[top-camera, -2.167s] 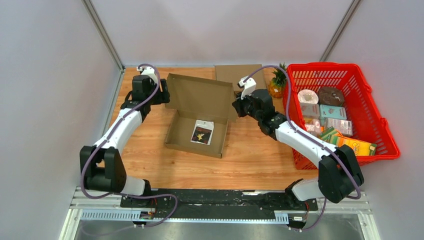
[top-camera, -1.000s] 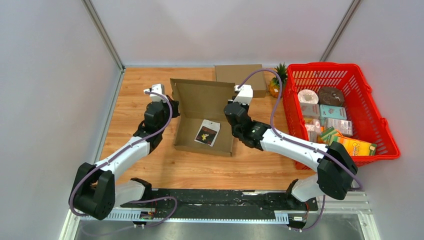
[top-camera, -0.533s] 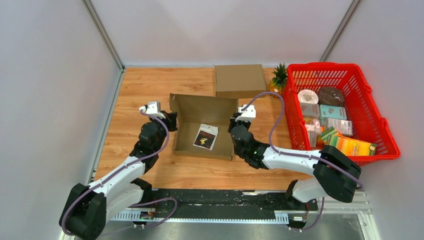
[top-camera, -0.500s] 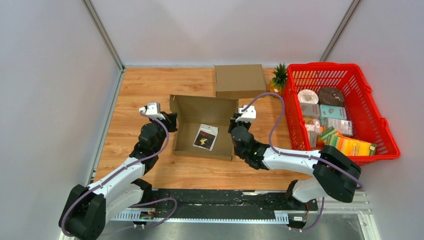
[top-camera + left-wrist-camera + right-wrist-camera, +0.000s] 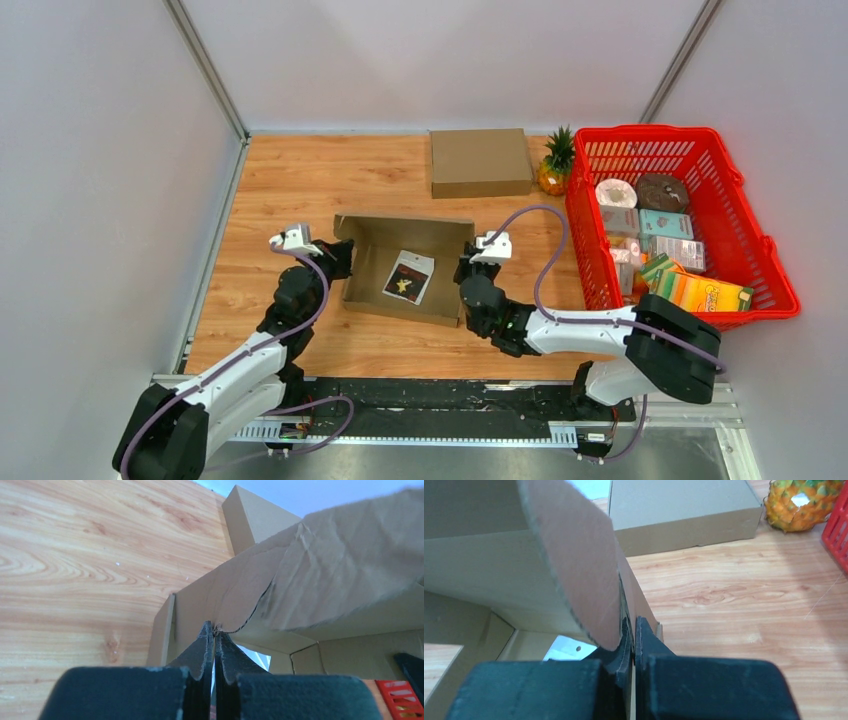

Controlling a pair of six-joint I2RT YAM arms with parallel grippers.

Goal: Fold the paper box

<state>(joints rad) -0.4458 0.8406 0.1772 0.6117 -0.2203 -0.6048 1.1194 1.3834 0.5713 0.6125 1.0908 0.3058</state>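
step in hand: closing the lid. found box (image 5: 400,308) mid-table (image 5: 300,190), tray open, with small packet (image 5: 404,278) lying inside. noted lid (image 5: 405,232) raised and leaning forward over the tray, not yet down. read left hand (image 5: 215,632) as pinched tight on the lid's left edge, right hand (image 5: 630,630) pinched tight on the lid's right flap. next, likely: release the lid, right hand first, then left, steer side flaps inside the tray walls.
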